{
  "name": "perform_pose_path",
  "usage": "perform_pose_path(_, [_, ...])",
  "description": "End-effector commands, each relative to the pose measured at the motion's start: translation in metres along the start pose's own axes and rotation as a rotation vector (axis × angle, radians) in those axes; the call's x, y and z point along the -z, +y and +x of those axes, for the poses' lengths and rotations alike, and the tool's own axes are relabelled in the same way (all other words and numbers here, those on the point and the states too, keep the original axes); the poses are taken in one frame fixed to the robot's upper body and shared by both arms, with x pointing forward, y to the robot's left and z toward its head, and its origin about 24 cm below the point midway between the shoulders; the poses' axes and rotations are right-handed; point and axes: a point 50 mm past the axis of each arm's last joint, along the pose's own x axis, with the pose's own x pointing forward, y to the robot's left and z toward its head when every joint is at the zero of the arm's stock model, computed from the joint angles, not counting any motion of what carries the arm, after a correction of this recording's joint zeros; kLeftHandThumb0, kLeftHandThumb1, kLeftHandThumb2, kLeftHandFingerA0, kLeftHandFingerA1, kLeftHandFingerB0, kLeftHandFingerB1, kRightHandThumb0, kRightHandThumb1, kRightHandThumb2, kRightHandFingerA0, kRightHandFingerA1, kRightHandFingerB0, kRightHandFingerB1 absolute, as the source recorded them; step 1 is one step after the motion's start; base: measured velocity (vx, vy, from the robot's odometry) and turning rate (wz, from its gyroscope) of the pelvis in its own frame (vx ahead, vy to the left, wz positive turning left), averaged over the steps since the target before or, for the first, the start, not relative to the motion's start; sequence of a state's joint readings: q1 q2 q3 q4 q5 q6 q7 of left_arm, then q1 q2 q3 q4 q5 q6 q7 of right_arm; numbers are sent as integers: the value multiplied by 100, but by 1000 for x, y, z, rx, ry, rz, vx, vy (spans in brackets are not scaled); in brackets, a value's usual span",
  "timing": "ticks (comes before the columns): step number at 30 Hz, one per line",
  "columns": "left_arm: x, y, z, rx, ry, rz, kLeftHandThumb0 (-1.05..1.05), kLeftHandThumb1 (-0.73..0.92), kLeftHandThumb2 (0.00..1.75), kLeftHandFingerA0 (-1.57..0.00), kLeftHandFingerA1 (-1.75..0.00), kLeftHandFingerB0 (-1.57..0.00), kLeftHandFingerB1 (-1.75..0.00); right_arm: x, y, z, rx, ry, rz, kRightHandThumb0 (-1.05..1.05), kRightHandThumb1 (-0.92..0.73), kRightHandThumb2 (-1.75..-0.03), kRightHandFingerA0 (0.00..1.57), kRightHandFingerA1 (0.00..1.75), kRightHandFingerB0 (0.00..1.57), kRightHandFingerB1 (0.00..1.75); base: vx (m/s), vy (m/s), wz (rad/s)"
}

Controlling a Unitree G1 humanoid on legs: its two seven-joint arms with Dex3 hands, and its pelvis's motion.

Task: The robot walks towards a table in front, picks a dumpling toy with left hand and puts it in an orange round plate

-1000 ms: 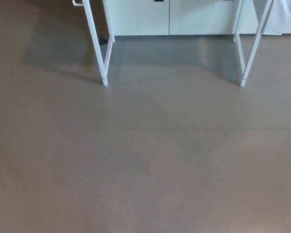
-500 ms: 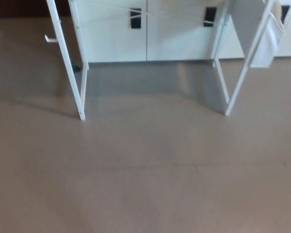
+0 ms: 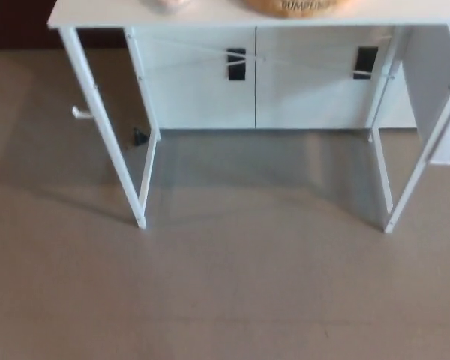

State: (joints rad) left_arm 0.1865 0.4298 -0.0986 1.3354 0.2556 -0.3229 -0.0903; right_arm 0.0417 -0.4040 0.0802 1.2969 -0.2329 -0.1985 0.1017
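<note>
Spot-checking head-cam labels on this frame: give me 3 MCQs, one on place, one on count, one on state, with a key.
1. Where does the white table lie in the head view?
A. along the top edge
B. bottom left corner
C. filling the centre

2. How many black handles show on the white cabinet doors behind the table?
A. none
B. two
C. five

3. What is the state of the robot's hands?
A. left hand holds a toy
B. both rest on the table
C. neither is in view

Key: 1 A, the tabletop runs along the top edge with its legs reaching down onto the floor. 2 B, one dark handle on each door. 3 C, no arm or hand shows anywhere in the picture.
</note>
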Motion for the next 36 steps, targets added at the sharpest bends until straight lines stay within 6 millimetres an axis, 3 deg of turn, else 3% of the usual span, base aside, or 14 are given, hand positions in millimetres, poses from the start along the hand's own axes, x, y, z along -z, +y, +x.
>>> perform_pose_path(1, [-3,6,0,-15,-13,-15,-25,52,56,-62,-42,-36,-33,2,-3,-1,-3,14,14,-32,-58,-58,73,56,45,36,439,69,-28])
perform_pose_path(9, [-1,8,0,-6,-2,-33,-31,47,54,-48,-38,-31,-32,0,-2,1,-12,16,-1,-31,-58,-58,70,53,45,36,541,160,-40])
perform_pose_path(10, [-1,8,-1,-8,-2,-31,-23,33,84,-38,-59,-18,-50,0,-1,0,-15,12,3,-32,-58,-58,71,56,45,36,494,193,-11])
perform_pose_path(11, [0,9,-1,-9,-2,-29,-23,33,84,-38,-59,-18,-50,0,-1,0,-16,11,4,-32,-58,-58,71,56,45,36,488,187,7])
perform_pose_path(12, [0,9,-1,-11,-2,-31,-32,49,55,-50,-38,-33,-33,-1,-1,0,-12,7,-8,-32,-57,-58,70,53,46,37,340,-40,3])
perform_pose_path(24, [-1,10,0,-12,3,-45,-36,47,55,-50,-38,-32,-32,0,0,1,-16,20,5,-31,-57,-58,71,56,46,37,329,-195,27])
perform_pose_path(25, [-1,10,0,-14,3,-44,-35,46,55,-54,-41,-31,-32,0,0,1,-14,22,9,-40,-44,-75,66,65,39,48,159,-147,5])
perform_pose_path(27, [-1,11,0,-17,2,-43,-35,46,55,-54,-41,-31,-32,1,0,1,-14,23,11,-40,-44,-75,66,65,39,48,157,-93,-3])
perform_pose_path(28, [-2,12,0,-16,-1,-33,-34,47,54,-52,-39,-31,-32,3,1,0,-14,25,18,-31,-57,-58,70,56,46,36,169,-48,-1])
perform_pose_path(29, [-4,13,1,-16,-3,-27,-23,31,83,-37,-59,-17,-50,3,1,0,-15,24,23,-32,-57,-58,69,53,44,36,145,-33,-6])
perform_pose_path(30, [-5,14,1,-16,-3,-26,-23,31,83,-37,-59,-17,-50,4,1,0,-15,23,26,-32,-57,-58,69,53,44,36,158,3,-10])
perform_pose_path(31, [-6,14,2,-12,0,-27,-33,48,54,-42,-37,-30,-32,5,1,-1,-14,26,31,-32,-57,-58,70,52,44,36,88,21,-3])
perform_pose_path(33, [-7,14,2,-14,-3,-1,-37,48,55,-45,-38,-31,-32,7,2,-1,-13,30,41,-32,-57,-57,73,59,44,36,191,60,-8])
perform_pose_path(36, [-3,8,1,-1,5,6,-35,50,55,-48,-38,-31,-32,19,4,-5,-14,55,17,-42,-46,-76,64,61,38,47,181,140,5])
